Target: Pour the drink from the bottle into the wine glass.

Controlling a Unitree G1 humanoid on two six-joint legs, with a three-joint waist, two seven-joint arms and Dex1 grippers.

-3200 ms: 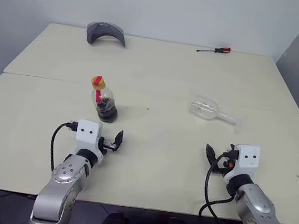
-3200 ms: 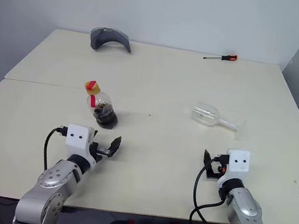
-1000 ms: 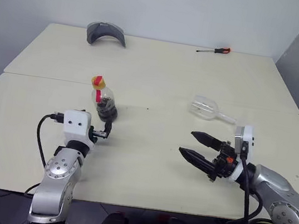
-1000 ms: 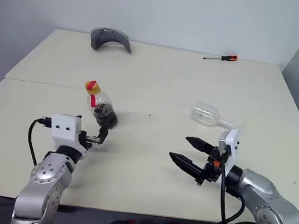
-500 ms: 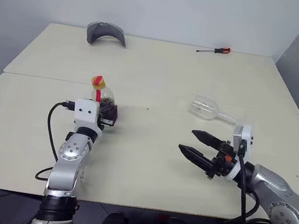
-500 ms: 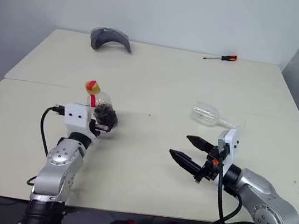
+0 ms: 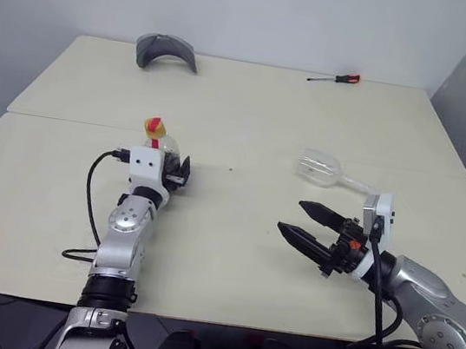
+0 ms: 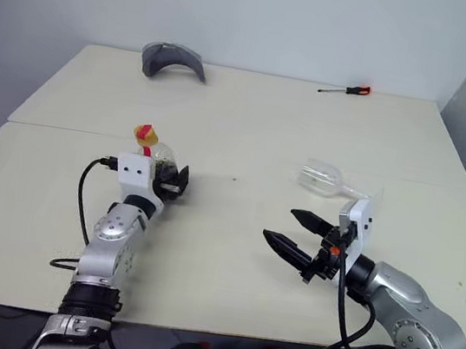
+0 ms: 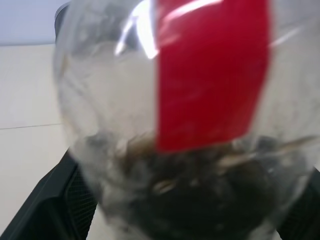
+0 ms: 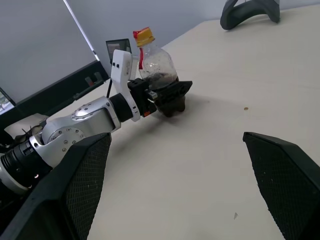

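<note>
- The wide matte cream table [image 7: 253, 99] carries everything; a thin seam runs side to side across it, dividing the far half from the near half.
- My left gripper [image 8: 172, 180], two black fingers ahead of a white boxy wrist block, reaches level over the near half towards the left edge. Its fingers stand wide, one either side of the bottle's lower body. I cannot tell whether the pads touch the plastic.
- My right gripper [image 7: 303, 223], with long black tapered fingers, hangs over the near half towards the right edge. Its fingers are spread wide and hold nothing.
- A grey curved visor-like piece [image 7: 166, 49] with a smooth shell lies near the far left corner.
- The clear stemmed wine glass [image 7: 323, 170], with rounded bowl and thin stem, lies on its side just on the near side of the seam, towards the right edge, apart from my right gripper.
- The small squat clear plastic bottle [image 10: 156, 67] stands upright just on the near side of the seam, left of centre, with a rounded body, a yellow cap and a glossy red strip at its neck.
- The dark drink [image 9: 200, 200] sits low in that bottle, a shallow layer.
- A slim screwdriver [image 7: 334, 78] with a red and black handle lies at the far edge, towards the right.
</note>
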